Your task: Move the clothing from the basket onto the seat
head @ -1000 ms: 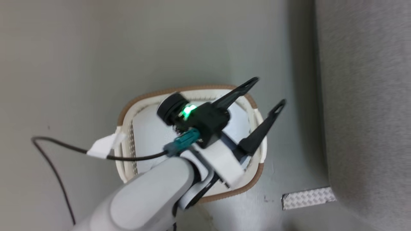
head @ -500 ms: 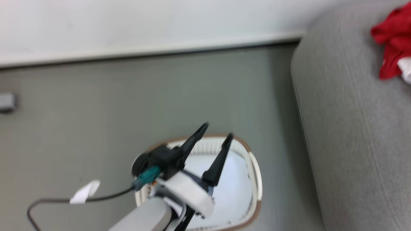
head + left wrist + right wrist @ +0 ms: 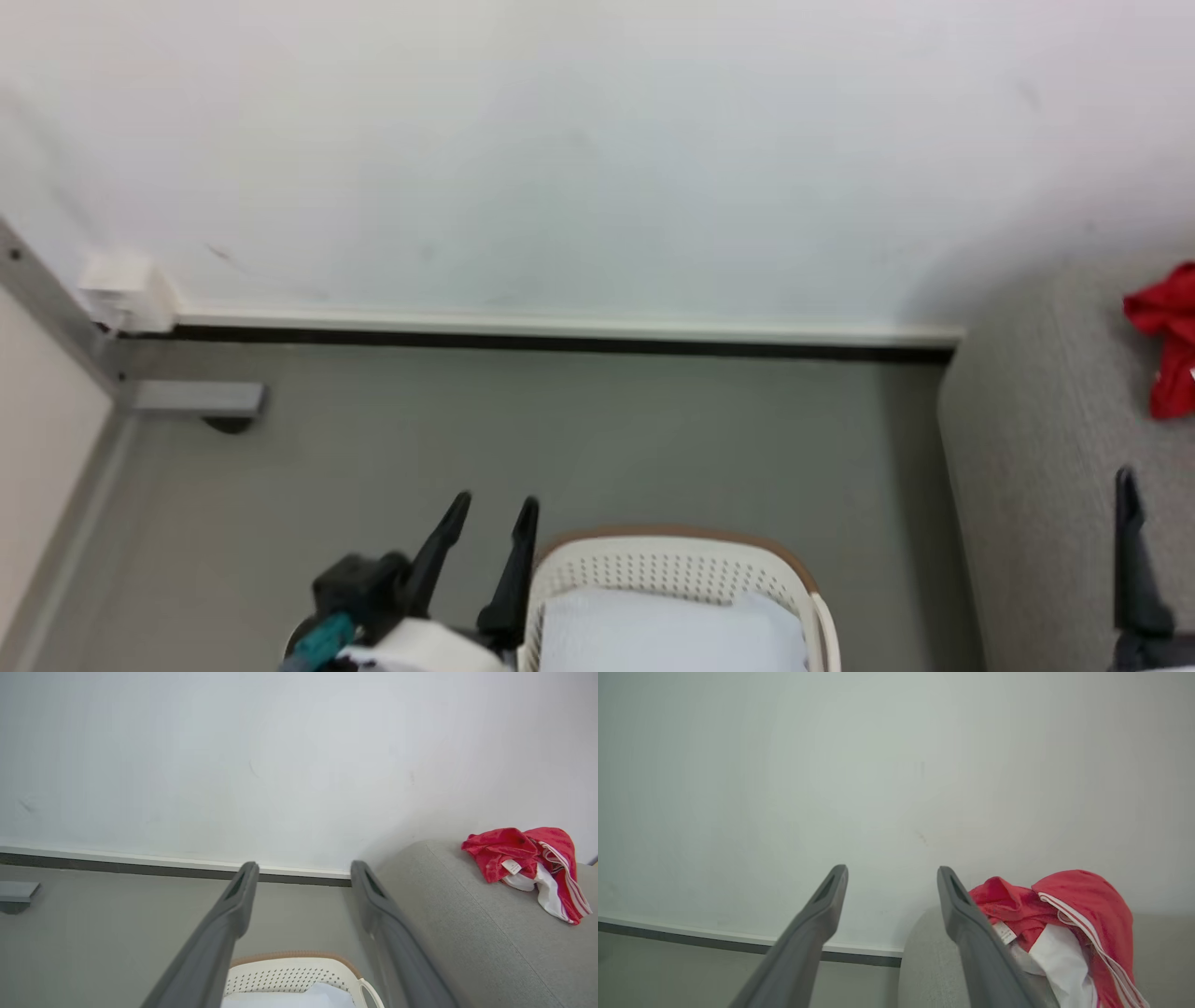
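home-like rm w/ grey sofa (image 3: pixel 467 933), laundry basket (image 3: pixel 653 567), plain white wall (image 3: pixel 560 140)

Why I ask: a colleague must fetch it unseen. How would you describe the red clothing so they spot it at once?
Find the large light-grey sofa against the white wall, beside the white perforated basket. On its upholstery lies a crumpled heap of clothing. It is bright red with white lining and red-and-white striped edging, unlike the grey and white around it.

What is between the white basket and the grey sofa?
Only a bare strip of grey floor separates the basket from the sofa; the head view shows this.
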Robot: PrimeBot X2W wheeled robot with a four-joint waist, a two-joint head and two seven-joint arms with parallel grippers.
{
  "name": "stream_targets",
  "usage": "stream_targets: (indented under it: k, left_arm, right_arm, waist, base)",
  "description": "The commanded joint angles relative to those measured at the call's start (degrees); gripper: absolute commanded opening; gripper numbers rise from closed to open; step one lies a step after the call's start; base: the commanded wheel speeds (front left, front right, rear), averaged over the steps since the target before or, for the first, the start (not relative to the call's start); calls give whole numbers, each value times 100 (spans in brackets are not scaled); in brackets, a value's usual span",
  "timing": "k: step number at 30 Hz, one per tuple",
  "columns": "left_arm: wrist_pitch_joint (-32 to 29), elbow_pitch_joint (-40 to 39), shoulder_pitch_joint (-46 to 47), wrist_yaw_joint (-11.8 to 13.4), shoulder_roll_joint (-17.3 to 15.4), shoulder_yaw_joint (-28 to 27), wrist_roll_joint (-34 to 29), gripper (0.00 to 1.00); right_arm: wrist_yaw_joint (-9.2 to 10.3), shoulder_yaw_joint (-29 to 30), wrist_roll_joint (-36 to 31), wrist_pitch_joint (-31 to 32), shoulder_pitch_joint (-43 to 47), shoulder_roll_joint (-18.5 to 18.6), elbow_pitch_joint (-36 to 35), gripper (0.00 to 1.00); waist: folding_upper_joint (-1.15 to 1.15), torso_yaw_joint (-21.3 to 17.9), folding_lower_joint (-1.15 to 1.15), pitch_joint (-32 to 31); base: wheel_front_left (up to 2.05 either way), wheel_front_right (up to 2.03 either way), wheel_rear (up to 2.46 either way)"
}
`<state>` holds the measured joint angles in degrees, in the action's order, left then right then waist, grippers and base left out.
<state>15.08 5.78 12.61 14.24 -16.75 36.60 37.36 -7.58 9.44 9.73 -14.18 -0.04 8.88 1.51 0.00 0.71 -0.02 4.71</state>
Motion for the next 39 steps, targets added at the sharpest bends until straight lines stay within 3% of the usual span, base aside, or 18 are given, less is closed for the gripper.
stream_targets:
  k: [1, 11, 22, 32, 33, 39]
  left_arm:
    - [9, -8, -263, 17, -26, -143, -124, 100]
    - [7, 125, -1151, -194, 64, -1061, -816, 100]
    - [8, 548, -1732, -781, 506, -1972, -1645, 100]
    - [8, 700, -1783, -1264, 874, -2451, -2099, 100]
    - [5, 691, -1733, -1270, 897, -2447, -2039, 0]
    - [-88, 873, -1732, -1303, 944, -2507, -1794, 0]
  right_arm:
    - [17, -34, -52, -53, 215, -89, 57, 100]
    - [17, -183, -238, -100, 836, -550, 355, 100]
    - [17, -506, -56, -103, 1125, -590, 745, 100]
    - [17, -557, -18, -103, 1072, -591, 860, 100]
    - [0, -559, -46, -87, 1071, -600, 839, 0]
    - [0, -531, 240, 47, 992, -636, 1043, 0]
  waist:
    - [0, 394, 2, -431]
    - [0, 613, 2, -821]
    - [0, 460, 2, -1000]
    - [0, 400, 2, -990]
    - [0, 400, 2, -991]
    - [0, 386, 2, -978]
  base:
    - [0, 0, 0]
    - [0, 0, 0]
    - [0, 0, 0]
    - [0, 0, 0]
    - [0, 0, 0]
    - [0, 0, 0]
